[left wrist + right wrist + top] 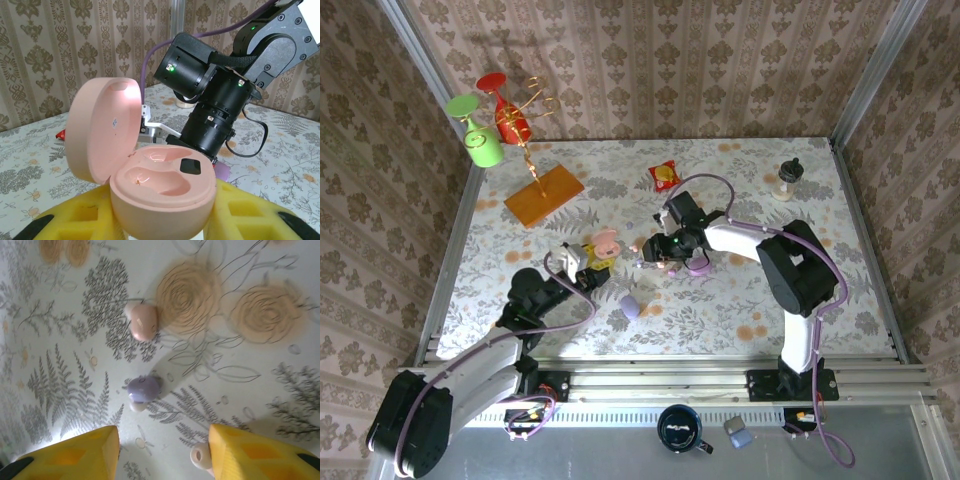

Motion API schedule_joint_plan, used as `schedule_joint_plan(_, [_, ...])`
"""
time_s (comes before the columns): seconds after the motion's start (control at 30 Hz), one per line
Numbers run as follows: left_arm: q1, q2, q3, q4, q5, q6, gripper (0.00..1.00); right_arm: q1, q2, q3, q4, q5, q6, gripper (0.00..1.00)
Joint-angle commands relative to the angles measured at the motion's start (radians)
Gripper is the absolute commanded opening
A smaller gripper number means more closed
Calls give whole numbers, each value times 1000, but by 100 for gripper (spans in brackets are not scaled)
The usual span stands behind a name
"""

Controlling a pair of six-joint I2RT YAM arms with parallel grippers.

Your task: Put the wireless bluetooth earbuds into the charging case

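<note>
Currently the left gripper is clamped on the base of a pink charging case, with a yellow finger pressed to either side of it. The case stands upright with its lid swung up toward 9 o'clock. Its two moulded wells are showing, and a small black square sits in the insert toward 3 o'clock.

In the top view this case sits near the middle of the floral table, and the right gripper is just beside it at 3 o'clock. A closed purple case lies on the cloth at 5 o'clock from the pink one, apart from both arms.

The right gripper points down at the table with its jaws apart and nothing between them. In its wrist view a purple earbud lies near the centre. A pink earbud is at 12 o'clock from it, and the two do not touch. A pale earbud lies at 5 o'clock, touching the inner edge of the finger on that side.
</note>
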Motion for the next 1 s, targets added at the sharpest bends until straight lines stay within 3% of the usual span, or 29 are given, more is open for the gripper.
schedule_joint_plan(0.0, [9,2,-4,19,3,20,24,12,11,10,-33,-67,-39,51])
schedule_joint_plan(0.27, [9,2,-11,13,-1,21,24,31,-11,2,-79,-77,-70,49])
schedule_joint_plan(0.47, [9,1,-10,13,-6,25,24,35,-71,-32,-78,53,-67,52])
schedule_joint_plan(0.67, [9,-1,-14,10,-5,27,24,35,-122,-55,-13,83,-76,55])
schedule_joint_plan(0.97, [10,-25,-25,-4,-26,31,24,30,-50,-5,-107,130,-21,57])
